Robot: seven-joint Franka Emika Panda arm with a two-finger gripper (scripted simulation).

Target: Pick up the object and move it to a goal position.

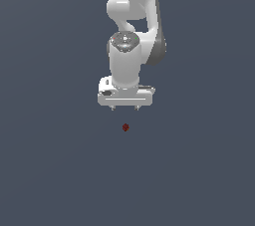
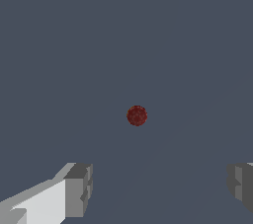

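Pincer [image 1: 124, 107] pointing down, fingers [image 2: 79, 188] spread wide, empty, above red object [image 1: 125, 127]

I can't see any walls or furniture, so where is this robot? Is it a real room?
Probably not a real room: it looks like a computer simulation. The ground is one flat grey-blue surface, and the only things there are a smooth white robot arm, its open fingers, and a tiny dark red object.
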